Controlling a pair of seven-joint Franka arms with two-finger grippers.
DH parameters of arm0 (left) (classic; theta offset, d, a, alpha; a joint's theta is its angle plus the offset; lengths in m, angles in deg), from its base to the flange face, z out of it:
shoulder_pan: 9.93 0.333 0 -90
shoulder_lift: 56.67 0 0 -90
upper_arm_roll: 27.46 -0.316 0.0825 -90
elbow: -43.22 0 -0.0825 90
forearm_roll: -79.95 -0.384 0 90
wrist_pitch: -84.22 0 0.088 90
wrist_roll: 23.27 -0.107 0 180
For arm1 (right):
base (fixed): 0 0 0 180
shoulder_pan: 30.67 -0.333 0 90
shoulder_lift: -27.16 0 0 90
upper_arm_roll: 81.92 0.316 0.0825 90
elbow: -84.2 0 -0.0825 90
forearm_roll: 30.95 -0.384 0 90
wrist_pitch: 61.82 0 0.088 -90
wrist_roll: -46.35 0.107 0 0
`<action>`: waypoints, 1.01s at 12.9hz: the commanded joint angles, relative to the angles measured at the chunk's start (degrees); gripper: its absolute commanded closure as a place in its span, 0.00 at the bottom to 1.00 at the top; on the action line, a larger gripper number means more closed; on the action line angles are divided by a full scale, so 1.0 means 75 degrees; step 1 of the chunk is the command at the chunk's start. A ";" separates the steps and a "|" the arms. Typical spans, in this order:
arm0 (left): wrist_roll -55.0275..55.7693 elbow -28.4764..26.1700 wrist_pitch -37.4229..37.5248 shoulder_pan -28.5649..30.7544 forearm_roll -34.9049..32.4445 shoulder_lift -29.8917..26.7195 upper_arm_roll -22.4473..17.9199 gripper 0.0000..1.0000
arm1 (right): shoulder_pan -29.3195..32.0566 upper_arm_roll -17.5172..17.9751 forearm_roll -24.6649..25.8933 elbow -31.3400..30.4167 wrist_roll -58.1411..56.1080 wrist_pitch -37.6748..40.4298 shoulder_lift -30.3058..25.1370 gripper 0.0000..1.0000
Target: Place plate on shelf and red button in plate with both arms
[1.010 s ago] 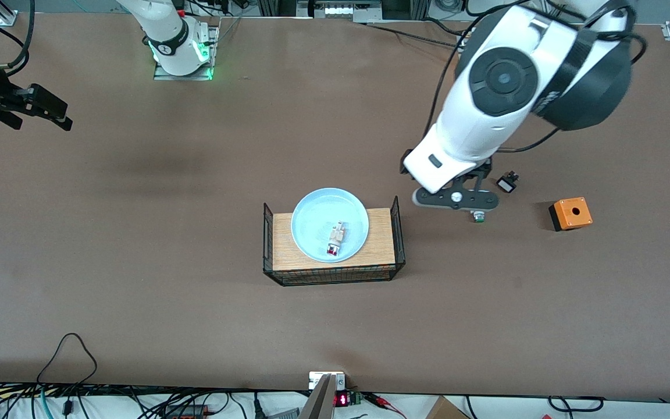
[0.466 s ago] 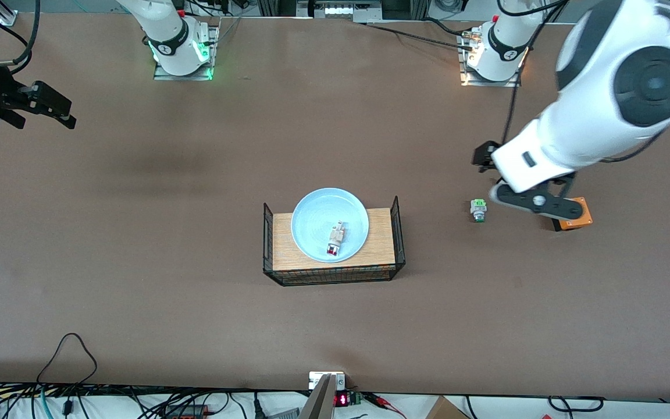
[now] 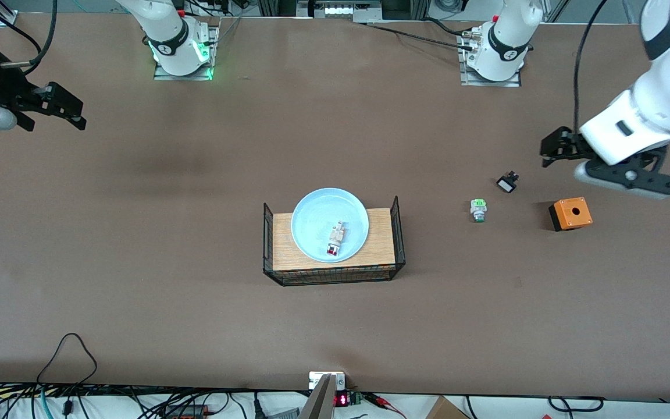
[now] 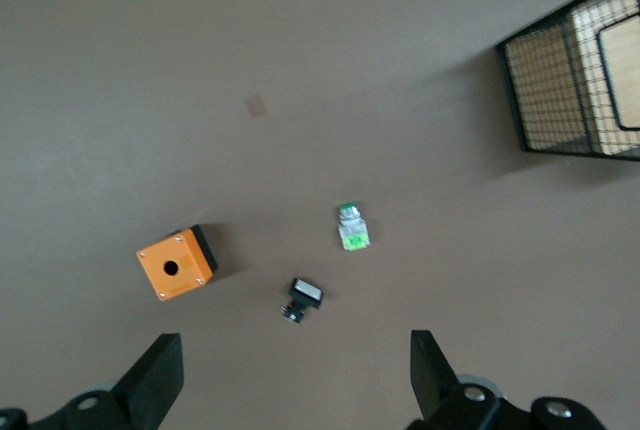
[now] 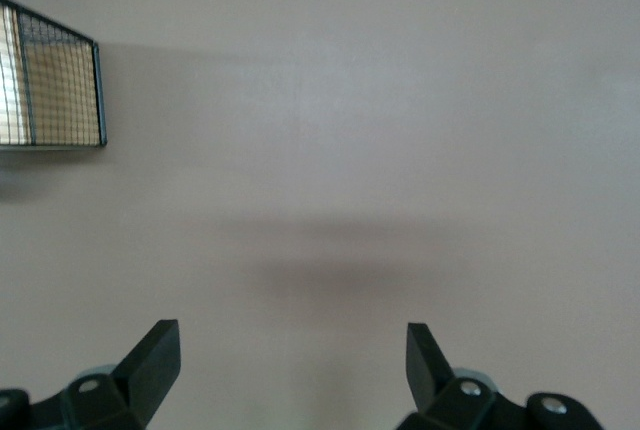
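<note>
Pale-blue plate on wire-sided wooden tray, red button lying inside plate.

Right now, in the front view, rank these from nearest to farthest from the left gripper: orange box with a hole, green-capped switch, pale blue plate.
1. The orange box, just below the left gripper in that view.
2. The green-capped switch, toward the table's middle.
3. The pale blue plate, on the wooden board in the wire basket.

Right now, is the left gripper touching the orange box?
Apart. The left wrist view shows the left gripper open, up in the air, with bare table between its fingers and the orange box.
</note>
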 commanded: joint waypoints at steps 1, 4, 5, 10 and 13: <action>-0.0049 -0.1802 -0.0936 0.0048 0.0136 -0.1314 -0.0051 0.00 | -0.0038 -0.0014 0.0128 0.0117 0.0123 -0.0100 0.0015 0.00; -0.0141 -0.1632 -0.0845 0.0235 0.0148 -0.1179 -0.0063 0.00 | -0.0026 -0.0003 0.0070 0.0128 0.0135 -0.0076 0.0049 0.00; -0.0165 -0.1456 -0.0811 0.0410 0.0148 -0.1050 -0.0063 0.00 | -0.0026 -0.0014 0.0093 0.0128 0.0100 -0.0041 0.0061 0.00; -0.0130 -0.1350 -0.0798 0.0482 0.0101 -0.0990 -0.0051 0.00 | -0.0026 -0.0014 0.0105 0.0128 0.0123 -0.0064 0.0014 0.00; -0.0118 -0.1314 -0.0634 0.0470 0.0090 -0.0978 -0.0016 0.00 | -0.0003 -0.0049 0.0011 0.0222 0.0041 -0.0088 0.0073 0.00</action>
